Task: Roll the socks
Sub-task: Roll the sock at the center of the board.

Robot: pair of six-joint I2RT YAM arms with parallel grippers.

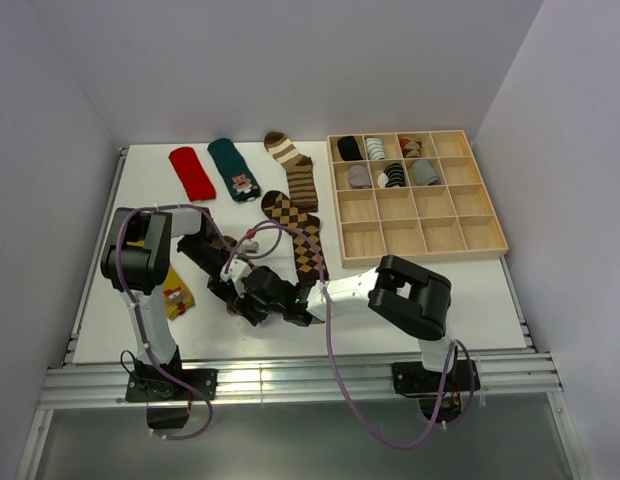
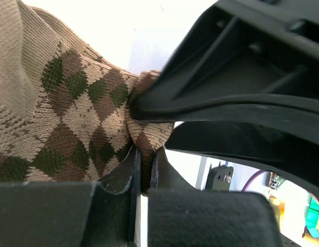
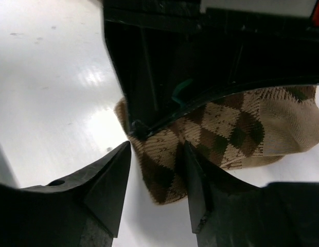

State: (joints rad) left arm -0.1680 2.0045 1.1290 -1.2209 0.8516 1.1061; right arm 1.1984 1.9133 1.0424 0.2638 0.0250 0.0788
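Observation:
My left gripper [image 2: 145, 154] is shut on a fold of a brown argyle sock [image 2: 72, 118], which spreads up and to the left of the jaws. The right gripper [image 3: 157, 154] is open and straddles the end of that same sock [image 3: 221, 128]. Its right finger [image 3: 193, 175] touches the fabric, while a gap shows beside the left finger. From above, both grippers [image 1: 245, 293] meet at the near left of the table and hide the held sock. A second argyle sock [image 1: 298, 232] lies flat just behind them.
A mustard yellow sock [image 1: 176, 296] lies by the left arm. Red [image 1: 192, 172], teal [image 1: 235, 168] and striped [image 1: 293, 168] socks lie along the back. A wooden compartment tray [image 1: 460, 235] at the right holds several rolled socks in its rear cells.

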